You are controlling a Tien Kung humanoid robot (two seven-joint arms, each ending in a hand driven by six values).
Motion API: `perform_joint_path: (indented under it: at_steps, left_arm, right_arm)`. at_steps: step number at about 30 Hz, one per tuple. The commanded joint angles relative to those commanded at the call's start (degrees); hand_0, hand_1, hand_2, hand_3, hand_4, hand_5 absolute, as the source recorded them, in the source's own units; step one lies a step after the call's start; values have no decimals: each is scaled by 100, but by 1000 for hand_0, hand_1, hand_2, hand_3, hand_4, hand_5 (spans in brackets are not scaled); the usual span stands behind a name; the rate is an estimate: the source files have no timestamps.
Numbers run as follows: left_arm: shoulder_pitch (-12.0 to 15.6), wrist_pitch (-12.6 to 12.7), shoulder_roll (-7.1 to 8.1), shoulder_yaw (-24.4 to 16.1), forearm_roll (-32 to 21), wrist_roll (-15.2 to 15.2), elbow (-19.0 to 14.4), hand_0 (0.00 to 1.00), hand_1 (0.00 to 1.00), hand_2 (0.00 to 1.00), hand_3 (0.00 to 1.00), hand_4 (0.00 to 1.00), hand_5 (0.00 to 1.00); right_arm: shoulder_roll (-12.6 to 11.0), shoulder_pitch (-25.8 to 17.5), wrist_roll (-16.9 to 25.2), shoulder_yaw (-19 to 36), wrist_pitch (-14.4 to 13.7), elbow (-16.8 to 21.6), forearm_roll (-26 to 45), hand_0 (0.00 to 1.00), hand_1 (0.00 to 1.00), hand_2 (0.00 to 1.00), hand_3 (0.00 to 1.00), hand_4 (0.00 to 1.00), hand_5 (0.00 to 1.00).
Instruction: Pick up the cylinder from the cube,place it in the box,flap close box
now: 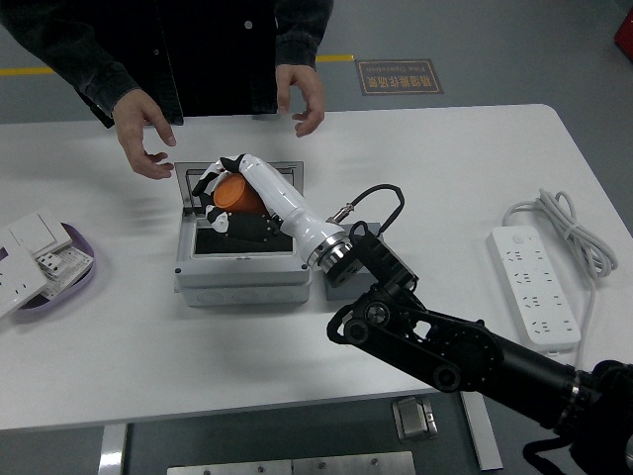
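The right hand is clamped around the orange cylinder, its white and black fingers wrapped about it, and holds it tilted over the dark opening of the grey box. The box stands on the white surface with its hinged flap raised at the far side, mostly hidden behind the hand; whether the cylinder touches the inside of the box cannot be told. The grey cube sits just beside the box on its right, largely covered by the robot's wrist and black forearm. At the far edge a person in a dark sleeve holds both hands, one at the left and the other further right, above the surface near the box, fingers loosely curled and touching nothing. At the left edge a purple tray carries white switch plates. A white power strip with its coiled cord lies well apart on the right.
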Motion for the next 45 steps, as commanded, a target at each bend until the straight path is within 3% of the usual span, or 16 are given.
perform_joint_path:
  at_steps: [10, 11, 16, 17, 22, 23, 28, 29, 34, 35, 40, 41, 45]
  left_arm:
    - [-9, -10, 15, -60, 73, 21, -7, 603, 605, 560, 593, 660, 210]
    - [-7, -10, 16, -75, 88, 29, -11, 603, 605, 560, 594, 660, 210]
    - [-10, -8, 18, -269, 265, 121, -50, 603, 605, 560, 594, 660, 210]
    - [-13, -9, 16, -323, 318, 145, -60, 603, 605, 560, 593, 660, 210]
    - [-21, -9, 18, -427, 413, 185, -77, 603, 605, 560, 593, 660, 210]
    - [-23, -8, 18, -438, 421, 188, -79, 604, 605, 560, 593, 659, 210]
    - [-27, -11, 19, -446, 435, 197, -82, 604, 605, 560, 593, 659, 210]
    - [-28, -11, 21, -443, 432, 195, -81, 604, 605, 560, 593, 660, 210]
    - [-35, -17, 24, -405, 408, 175, -72, 604, 605, 560, 593, 660, 210]
    - [-36, -17, 23, -405, 408, 171, -70, 604, 605, 560, 593, 660, 210]
    - [-41, -24, 19, -364, 382, 146, -57, 604, 605, 560, 593, 660, 210]
    - [-43, -26, 19, -354, 375, 141, -55, 604, 605, 560, 593, 660, 210]
    - [-48, -28, 13, -314, 344, 117, -44, 604, 605, 560, 593, 660, 210]
  right_arm:
    - [0, 284, -1312, -204, 370, -270, -1162, 2, 149, 379, 269, 2, 2]
    - [0, 306, -1375, -225, 415, -304, -1191, 118, 330, 445, 356, 115, 2]
    - [0, 355, -1407, -319, 561, -431, -1065, 118, 330, 445, 356, 115, 2]
    - [0, 358, -1390, -332, 638, -458, -1020, 575, 545, 563, 476, 45, 2]
    - [0, 366, -1242, -371, 975, -577, -972, 575, 545, 563, 476, 45, 2]
    - [0, 367, -1211, -377, 1020, -595, -1002, 690, 640, 667, 596, 279, 119]
    - [0, 387, -1165, -404, 1187, -639, -1276, 690, 640, 667, 596, 279, 119]
    - [0, 392, -1172, -406, 1216, -644, -1347, 839, 759, 825, 820, 732, 244]
    - [0, 412, -1209, -415, 1341, -655, -1697, 839, 759, 825, 820, 732, 244]
    - [0, 415, -1218, -416, 1357, -652, -1760, 917, 842, 882, 906, 820, 248]
    - [0, 428, -1259, -399, 1433, -642, -2079, 917, 842, 882, 906, 820, 248]
    - [0, 430, -1266, -394, 1446, -642, -2126, 953, 865, 899, 930, 895, 289]
    - [0, 400, -1238, -392, 1429, -608, -2106, 953, 865, 899, 930, 895, 289]
